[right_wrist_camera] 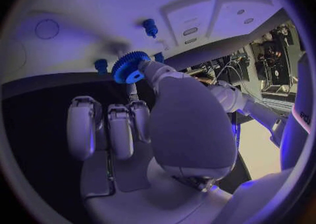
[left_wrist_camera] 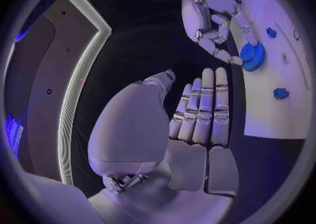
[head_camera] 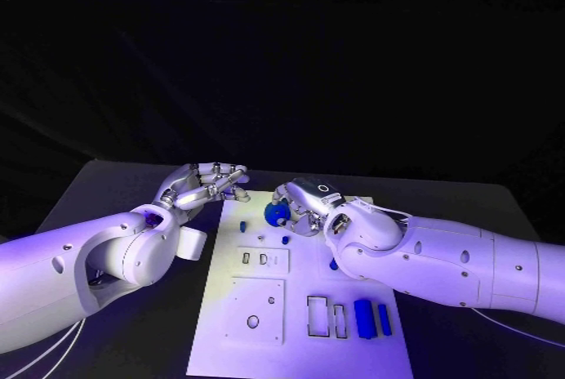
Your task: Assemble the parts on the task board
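Observation:
The white task board (head_camera: pixel 253 346) lies in the middle of the table. My right hand (head_camera: pixel 309 204) hovers over its far end and pinches a blue gear (head_camera: pixel 277 213) between thumb and a finger; the gear (right_wrist_camera: pixel 129 67) is lifted off the board (right_wrist_camera: pixel 99 2). My left hand (head_camera: pixel 207 185) is off the board's far left corner with fingers straight and thumb apart, holding nothing (left_wrist_camera: pixel 200 110). The left wrist view also shows the right hand (left_wrist_camera: pixel 212 21) with the gear (left_wrist_camera: pixel 252 55) over the board (left_wrist_camera: pixel 270 118).
Small blue pegs (head_camera: pixel 242 226) (head_camera: pixel 284 240) stand near the board's far end, under the gear. Two blue bars (head_camera: pixel 364 318) (head_camera: pixel 384 318) lie at the near right, beside rectangular slots (head_camera: pixel 318 315). Raised white plates (head_camera: pixel 257 309) sit on the board's left half.

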Motion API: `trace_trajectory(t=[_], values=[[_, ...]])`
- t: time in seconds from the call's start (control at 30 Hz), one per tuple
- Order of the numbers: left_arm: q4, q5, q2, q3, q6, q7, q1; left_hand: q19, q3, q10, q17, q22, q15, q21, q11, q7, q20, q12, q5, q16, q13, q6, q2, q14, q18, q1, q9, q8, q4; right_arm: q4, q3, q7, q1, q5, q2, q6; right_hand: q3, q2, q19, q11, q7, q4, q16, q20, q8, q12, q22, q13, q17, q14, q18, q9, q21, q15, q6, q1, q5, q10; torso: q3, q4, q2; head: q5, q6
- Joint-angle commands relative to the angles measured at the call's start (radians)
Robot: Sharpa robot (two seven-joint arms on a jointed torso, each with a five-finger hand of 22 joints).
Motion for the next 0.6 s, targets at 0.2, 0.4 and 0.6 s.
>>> trace_trajectory(t=[0.2, 0.4, 0.6], values=[[0.003, -0.002, 0.000, 0.001, 0.014, 0.004, 0.001, -0.008, -0.002, -0.007, 0.001, 0.000, 0.002, 0.004, 0.001, 0.029, -0.001, -0.007, -0.002, 0.005, 0.001, -0.007, 0.004, -0.007, 0.008, -0.004, 0.001, -0.005, -0.003, -0.030, -0.001, -0.018, -0.005, -0.029, 0.014, 0.017, 0.006, 0.003, 0.005, 0.000, -0.024, 0.001, 0.003, 0.003, 0.005, 0.001, 0.071, 0.105, 0.217, 0.098, -0.007, 0.001, 0.004, -0.007, 0.032, -0.010, 0.004, 0.007, 0.0019, -0.0011, -0.001, 0.003, -0.004], [0.003, -0.002, 0.000, 0.001, 0.015, 0.004, 0.001, -0.008, -0.002, -0.007, 0.001, 0.000, 0.002, 0.004, 0.001, 0.029, -0.001, -0.007, -0.002, 0.005, 0.001, -0.007, 0.004, -0.007, 0.008, -0.004, 0.001, -0.005, -0.003, -0.039, -0.001, -0.022, -0.006, -0.033, 0.015, 0.027, 0.010, 0.001, 0.004, 0.001, -0.023, -0.002, 0.003, 0.003, 0.003, 0.000, 0.070, 0.103, 0.217, 0.097, -0.007, 0.001, 0.003, -0.006, 0.029, -0.016, 0.003, 0.006, 0.0022, -0.0017, -0.002, 0.005, -0.007], [0.003, -0.002, 0.001, 0.001, 0.015, 0.004, 0.001, -0.008, -0.002, -0.007, 0.001, 0.000, 0.002, 0.004, 0.001, 0.029, -0.001, -0.007, -0.002, 0.005, 0.001, -0.007, 0.004, -0.007, 0.008, -0.004, 0.001, -0.005, -0.003, -0.041, -0.002, -0.024, -0.006, -0.034, 0.014, 0.035, 0.012, 0.000, 0.004, 0.002, -0.022, -0.003, 0.003, 0.003, 0.002, -0.002, 0.069, 0.102, 0.216, 0.097, -0.007, 0.000, 0.002, -0.006, 0.029, -0.019, 0.003, 0.005, 0.0018, -0.0015, -0.002, 0.005, -0.009]])
